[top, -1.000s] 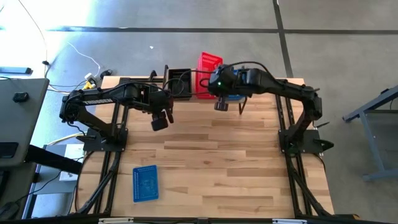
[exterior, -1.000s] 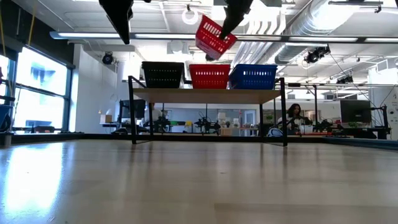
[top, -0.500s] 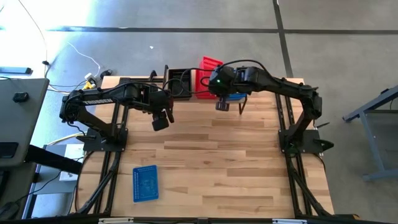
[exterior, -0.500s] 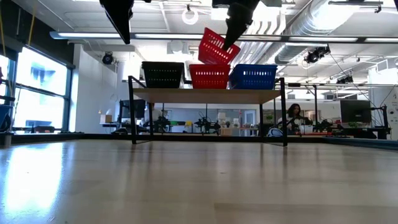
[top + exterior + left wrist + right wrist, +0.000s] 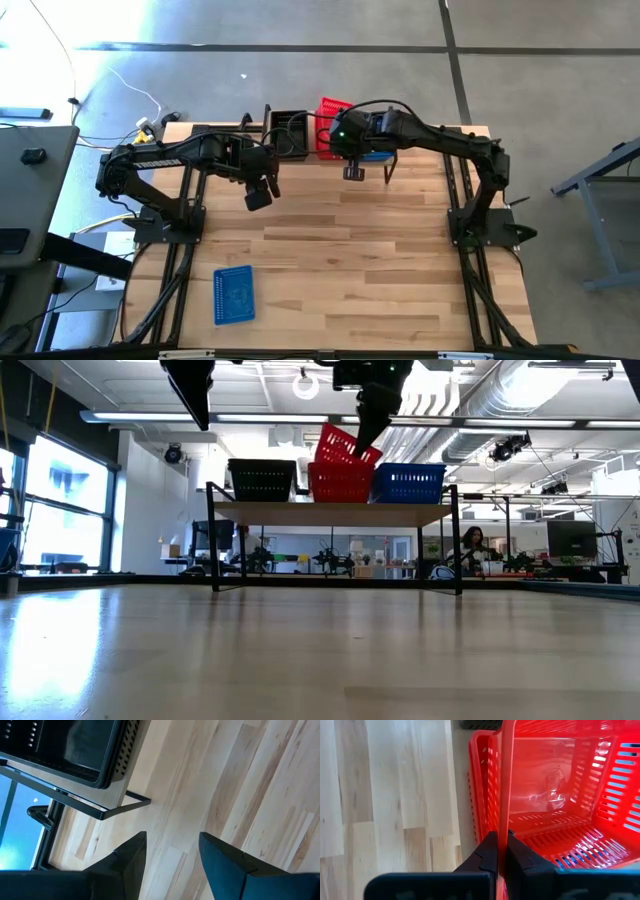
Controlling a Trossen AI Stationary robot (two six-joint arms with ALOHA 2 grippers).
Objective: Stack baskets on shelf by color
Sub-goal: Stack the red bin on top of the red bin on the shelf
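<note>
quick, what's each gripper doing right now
Left gripper: open, empty, hovering over the table.
Right gripper: shut on the red basket's rim, tilted into the other red basket on the shelf.

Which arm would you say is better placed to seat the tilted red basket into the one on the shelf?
The right: the right gripper already grips the tilted red basket above the red stack. The left gripper hangs empty.

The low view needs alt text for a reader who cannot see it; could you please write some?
The right tool lowers a tilted red basket into another red basket on the shelf, between a black basket and a blue basket. The left tool hangs above, at upper left.
</note>
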